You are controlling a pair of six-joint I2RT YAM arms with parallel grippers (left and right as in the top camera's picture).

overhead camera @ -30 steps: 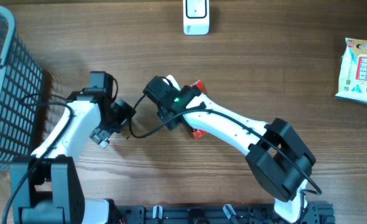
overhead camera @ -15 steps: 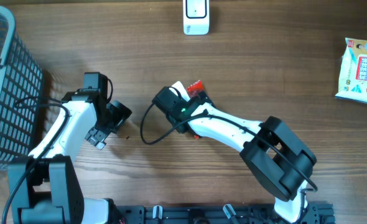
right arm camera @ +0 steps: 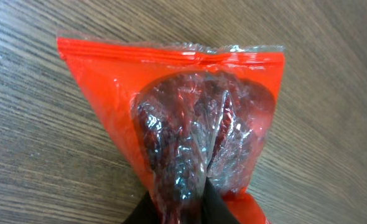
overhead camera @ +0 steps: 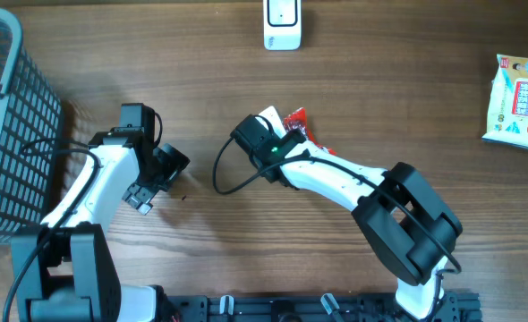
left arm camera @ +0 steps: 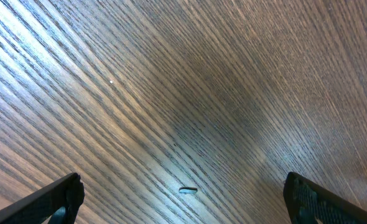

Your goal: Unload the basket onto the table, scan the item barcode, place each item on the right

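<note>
Pinching crinkly red plastic packet [right arm camera: 190,124], woodgrain table [right arm camera: 22,155]

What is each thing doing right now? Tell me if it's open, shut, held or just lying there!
red snack bag: sealed, pinched at one end by the right pincer.
right pincer: shut on the red snack bag.
left pincer: open, holding nothing.
basket: upright, far left, untouched.
white scanner: at the far side, untouched.
yellow-white packet: lying flat, far right, untouched.
</note>
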